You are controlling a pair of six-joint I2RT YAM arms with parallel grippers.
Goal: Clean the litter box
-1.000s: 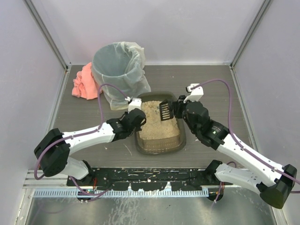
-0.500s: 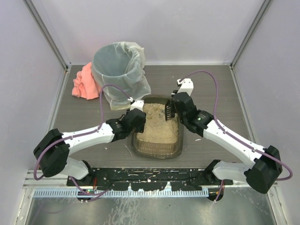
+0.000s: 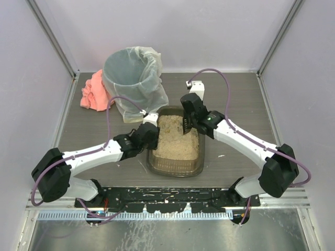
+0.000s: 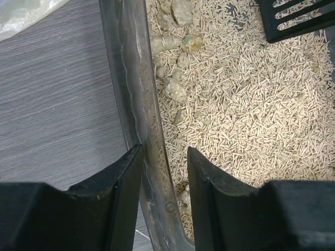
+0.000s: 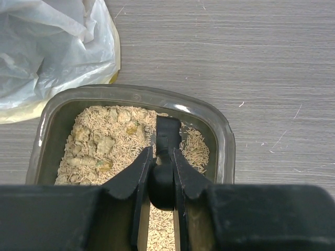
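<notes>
left end effector [image 4: 164, 152] astride litter box [image 4: 133, 94] | right end effector [image 5: 162, 157] grips scoop [image 5: 168, 130]

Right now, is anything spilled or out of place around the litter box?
Only minor: a few pale bits lie on the table beside the litter box, perhaps spilled. The box sits flat, its litter inside.

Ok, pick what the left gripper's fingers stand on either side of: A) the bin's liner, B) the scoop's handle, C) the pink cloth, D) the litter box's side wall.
D: in the left wrist view the left gripper has one finger outside and one inside the litter box wall.
</notes>
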